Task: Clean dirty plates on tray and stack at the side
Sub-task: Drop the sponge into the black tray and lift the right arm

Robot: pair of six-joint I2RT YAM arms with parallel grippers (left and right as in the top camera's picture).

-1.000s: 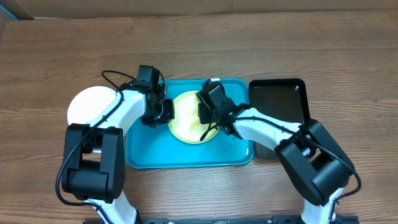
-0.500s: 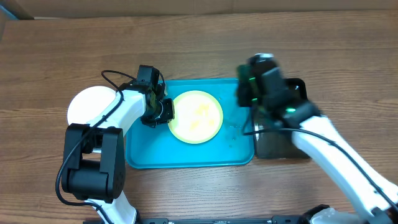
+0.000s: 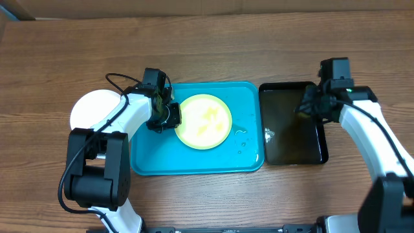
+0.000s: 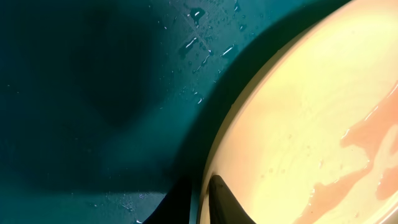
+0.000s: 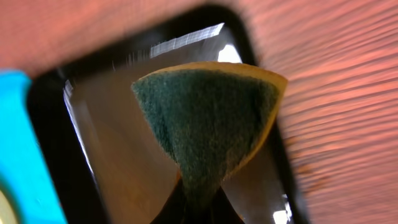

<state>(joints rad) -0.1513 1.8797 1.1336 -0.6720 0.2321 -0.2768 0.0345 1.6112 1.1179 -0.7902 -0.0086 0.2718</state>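
Observation:
A light yellow-green plate (image 3: 204, 121) with orange-brown smears lies in the blue tray (image 3: 194, 162). My left gripper (image 3: 174, 116) is slightly open around the plate's left rim; in the left wrist view one finger (image 4: 227, 200) is on the plate (image 4: 311, 124) and the other is below the rim, over the tray (image 4: 93, 93). A white plate (image 3: 97, 110) lies on the table left of the tray; I cannot tell if another is stacked under it. My right gripper (image 3: 305, 107) is shut on a green-and-yellow sponge (image 5: 208, 118) over the black tray (image 5: 112, 124).
The black tray (image 3: 291, 136) stands right of the blue tray and holds brownish liquid. Water drops (image 3: 242, 133) lie on the blue tray's right part. The blue tray's edge (image 5: 18, 143) shows at the left of the right wrist view. Bare wooden table surrounds both trays.
My right arm has swung with the sponge from the yellow-green plate rightward to over the black tray. The left gripper and the plate have not moved.

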